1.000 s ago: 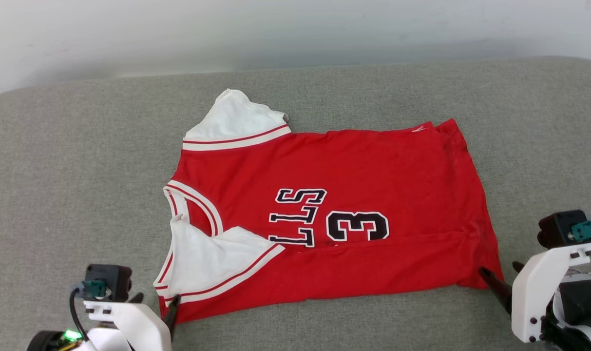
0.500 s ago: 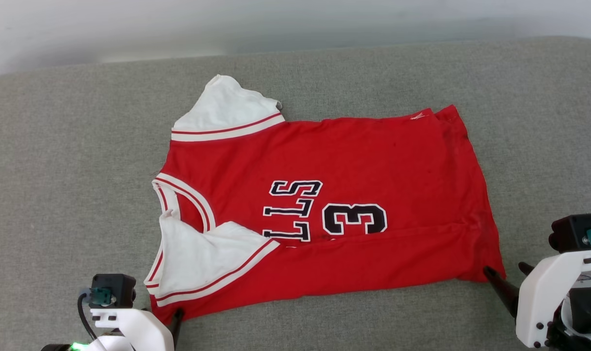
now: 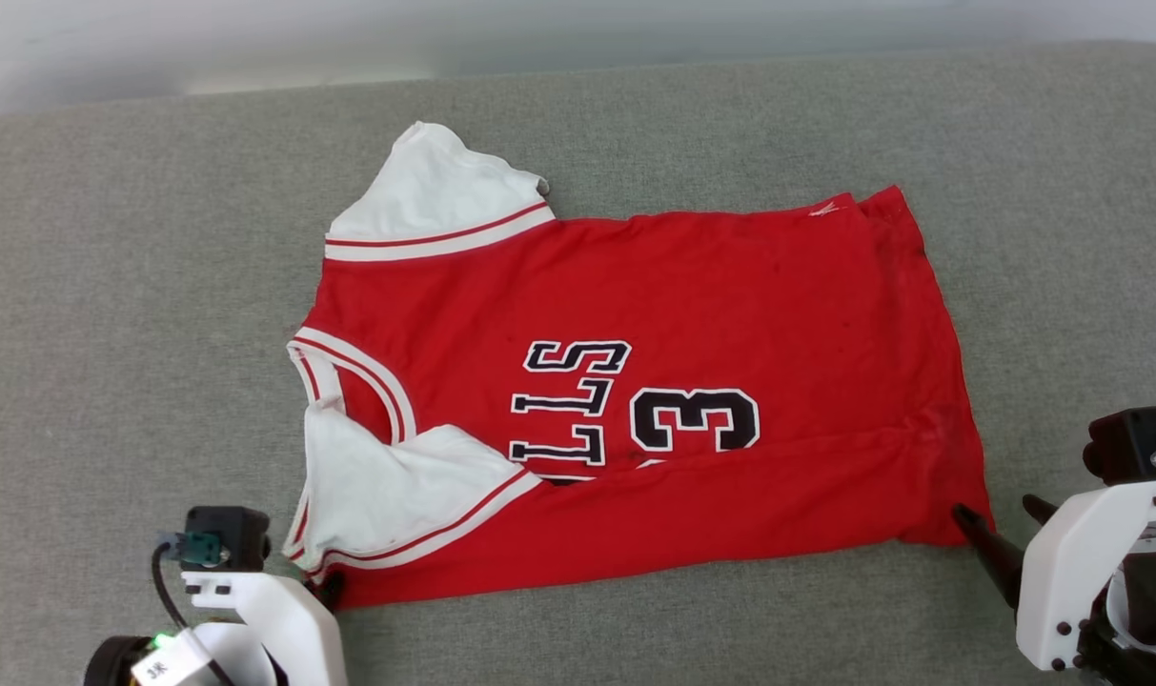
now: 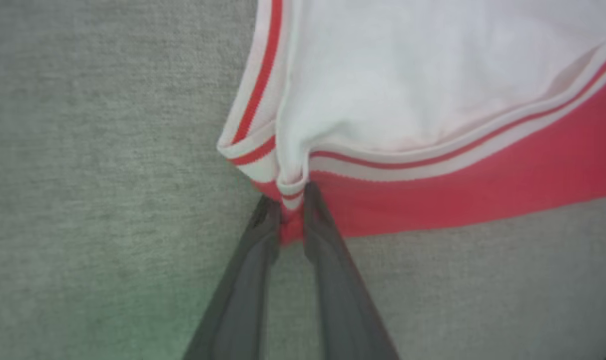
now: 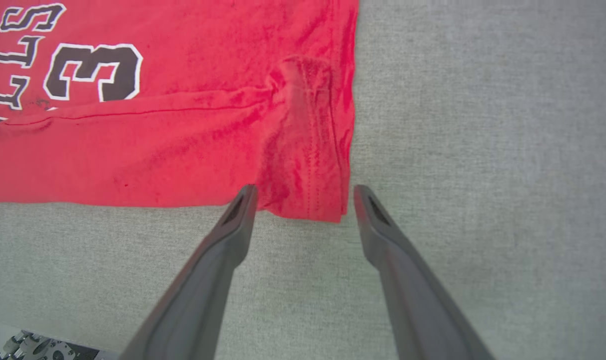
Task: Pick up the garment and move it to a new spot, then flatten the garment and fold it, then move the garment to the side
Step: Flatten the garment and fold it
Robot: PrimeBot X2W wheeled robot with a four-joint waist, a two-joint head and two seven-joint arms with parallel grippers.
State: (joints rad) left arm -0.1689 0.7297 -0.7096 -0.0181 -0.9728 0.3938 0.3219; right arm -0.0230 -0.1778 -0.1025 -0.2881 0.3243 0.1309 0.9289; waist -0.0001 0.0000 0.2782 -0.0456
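The garment (image 3: 635,314) lies spread on the grey cushion, red with white sleeves, its near long edge folded over the lettering. My left gripper (image 3: 330,586) sits at its near left corner. In the left wrist view that left gripper (image 4: 292,210) is shut on the garment's (image 4: 432,100) striped hem corner, with cloth pinched between the two fingers. My right gripper (image 3: 997,510) is at the near right corner. It shows open in the right wrist view, where the right gripper (image 5: 305,192) has one finger on each side of the garment's (image 5: 158,150) red corner.
The grey fabric surface (image 3: 158,286) stretches wide on all sides of the garment. A pale wall (image 3: 539,29) runs along its far edge. The near edge of the surface shows at the lower left of the right wrist view.
My left gripper has shut on the garment's near left corner. The whole head view has shifted, so the camera has moved. The right gripper stays open at its corner.
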